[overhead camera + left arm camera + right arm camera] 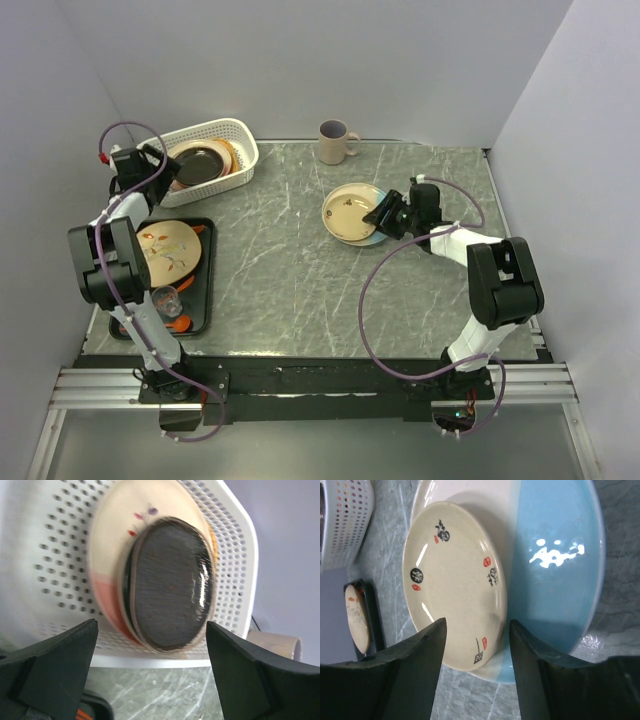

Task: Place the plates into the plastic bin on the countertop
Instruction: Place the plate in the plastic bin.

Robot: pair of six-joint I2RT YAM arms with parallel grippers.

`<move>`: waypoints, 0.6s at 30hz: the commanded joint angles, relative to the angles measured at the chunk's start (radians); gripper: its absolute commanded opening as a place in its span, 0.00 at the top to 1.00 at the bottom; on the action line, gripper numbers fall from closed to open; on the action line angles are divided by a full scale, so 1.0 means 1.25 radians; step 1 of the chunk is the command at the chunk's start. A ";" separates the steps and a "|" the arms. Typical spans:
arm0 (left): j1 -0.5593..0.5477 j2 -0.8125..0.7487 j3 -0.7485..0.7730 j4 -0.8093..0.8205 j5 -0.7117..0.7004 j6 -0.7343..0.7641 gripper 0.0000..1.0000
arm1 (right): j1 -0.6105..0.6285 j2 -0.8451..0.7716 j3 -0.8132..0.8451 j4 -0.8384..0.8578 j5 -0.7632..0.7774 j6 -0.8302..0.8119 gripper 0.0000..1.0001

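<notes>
The white perforated bin [246, 160] stands at the back left of the grey-green countertop [290, 270]. It holds a stack: a dark plate [200, 163] on top, with an orange rim showing beside it. In the left wrist view the dark plate [170, 585] lies on a half-pink twig plate [107, 545] inside the bin [50, 555]. My left gripper [152, 165] is open and empty just outside the bin's rim. A cream plate [348, 212] lies on a pale white-blue plate [555, 570] mid-counter. My right gripper [477, 650] is open, jaws either side of the cream plate's [452, 585] near edge.
A black tray [198, 290] at the left edge carries a cream plate with a twig pattern [168, 250], a small glass [167, 298] and orange pieces. A beige mug [335, 142] stands at the back. Walls close in on three sides.
</notes>
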 commanded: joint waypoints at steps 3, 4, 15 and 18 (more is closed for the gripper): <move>-0.095 -0.031 0.028 0.047 0.039 0.001 0.06 | -0.009 0.018 -0.007 -0.010 0.013 -0.007 0.55; -0.106 -0.029 0.031 0.049 0.050 -0.003 0.06 | -0.009 0.019 -0.010 -0.009 0.015 -0.005 0.58; -0.236 -0.073 -0.074 0.146 0.141 -0.033 0.07 | -0.009 0.027 -0.013 0.003 0.008 -0.005 1.00; -0.260 -0.089 -0.125 0.209 0.178 -0.034 0.07 | -0.009 0.019 -0.017 0.011 -0.001 -0.001 1.00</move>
